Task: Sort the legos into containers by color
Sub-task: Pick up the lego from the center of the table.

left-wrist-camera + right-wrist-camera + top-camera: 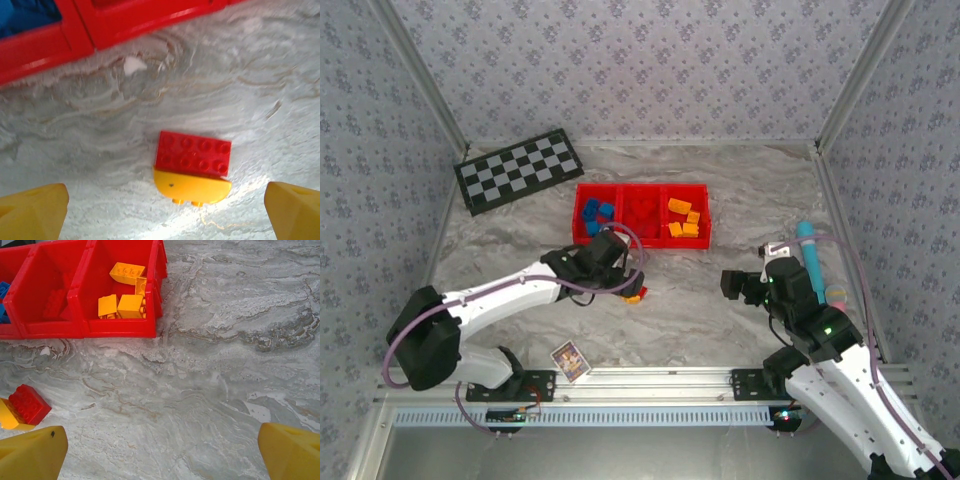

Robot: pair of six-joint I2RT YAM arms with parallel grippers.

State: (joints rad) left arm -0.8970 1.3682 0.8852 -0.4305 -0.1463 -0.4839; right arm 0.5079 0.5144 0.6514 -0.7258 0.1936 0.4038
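Note:
A red brick (pixel 193 154) and a rounded orange-yellow brick (pixel 192 187) lie touching on the marble table, in front of the red tray (pixel 640 243). My left gripper (pixel 165 212) hovers over them, open, its yellow fingertips (pixel 32 210) far apart on either side. Both bricks also sit at the left edge of the right wrist view, the red brick (pixel 29 404) beside the orange-yellow brick (pixel 7 416). The tray holds blue bricks (pixel 595 213) on the left, red bricks (pixel 642 212) in the middle and orange-yellow bricks (pixel 122 302) on the right. My right gripper (pixel 162 452) is open over bare table.
A black-and-white checkerboard (pixel 518 169) lies at the back left. A small picture card (pixel 569 360) rests near the front rail. A teal and pink object (pixel 812 255) lies by the right wall beside the right arm.

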